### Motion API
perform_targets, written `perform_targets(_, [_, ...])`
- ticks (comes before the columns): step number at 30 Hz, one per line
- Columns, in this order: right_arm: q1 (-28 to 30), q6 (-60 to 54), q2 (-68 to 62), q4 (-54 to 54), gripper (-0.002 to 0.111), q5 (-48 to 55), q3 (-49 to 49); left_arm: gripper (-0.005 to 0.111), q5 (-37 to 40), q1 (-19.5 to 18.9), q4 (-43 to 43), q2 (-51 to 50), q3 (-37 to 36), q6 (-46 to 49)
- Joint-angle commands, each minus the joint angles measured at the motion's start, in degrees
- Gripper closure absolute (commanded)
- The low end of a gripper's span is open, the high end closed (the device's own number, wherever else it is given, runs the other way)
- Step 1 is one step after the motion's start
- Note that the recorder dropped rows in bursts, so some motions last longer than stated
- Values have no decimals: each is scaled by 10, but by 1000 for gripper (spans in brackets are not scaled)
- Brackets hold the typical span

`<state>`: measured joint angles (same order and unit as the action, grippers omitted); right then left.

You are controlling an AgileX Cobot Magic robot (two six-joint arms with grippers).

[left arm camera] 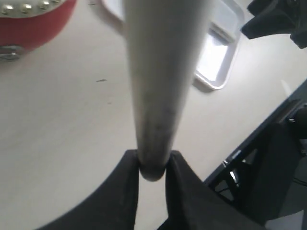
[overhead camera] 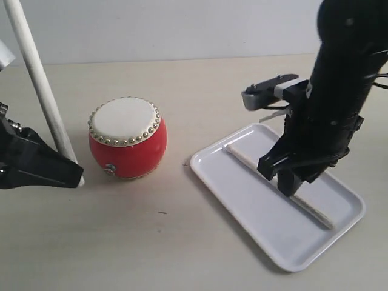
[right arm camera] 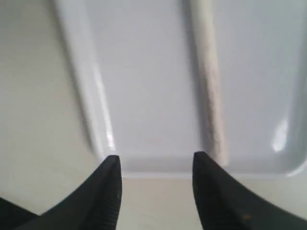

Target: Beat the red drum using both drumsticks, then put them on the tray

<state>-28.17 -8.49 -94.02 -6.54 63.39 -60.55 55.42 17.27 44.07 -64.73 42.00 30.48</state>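
The red drum [overhead camera: 127, 138] with its cream head stands on the table at centre left; its edge shows too in the left wrist view [left arm camera: 33, 24]. My left gripper [overhead camera: 71, 173] [left arm camera: 152, 165] is shut on the butt of one drumstick [overhead camera: 42, 88] [left arm camera: 160, 81], which rises steeply up and left of the drum. The other drumstick [overhead camera: 276, 182] [right arm camera: 208, 86] lies flat along the white tray [overhead camera: 242, 200] [right arm camera: 144, 72] at right. My right gripper [overhead camera: 285, 176] [right arm camera: 156, 163] hangs part open well above the tray, beside that stick, holding nothing.
The pale tabletop [overhead camera: 151, 242] runs in front of the drum and tray. A light wall closes the back. The dark frame of the robot base [left arm camera: 268, 167] shows beyond the table edge in the left wrist view.
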Motion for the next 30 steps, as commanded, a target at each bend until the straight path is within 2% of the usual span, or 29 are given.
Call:
perform_targets(1, [2, -109, 121, -168, 62, -93, 76, 107, -1, 3, 118, -8, -27, 91])
perform_targets(8, [2, -358, 177, -520, 62, -155, 140, 107, 72, 3, 170, -87, -33, 188])
perform_targets(10, [2, -415, 172, -581, 60, -154, 141, 107, 95, 3, 184, -106, -33, 219])
perform_targets(15, [2, -527, 159, -697, 46, -140, 141, 107, 107, 3, 187, -134, -33, 250])
perform_targets(21, [-27, -625, 130, -806, 45, -137, 141, 107, 113, 3, 188, -145, -33, 276])
perform_targets(30, [-82, -643, 68, -810, 45, -138, 126, 107, 115, 3, 191, -146, -33, 291])
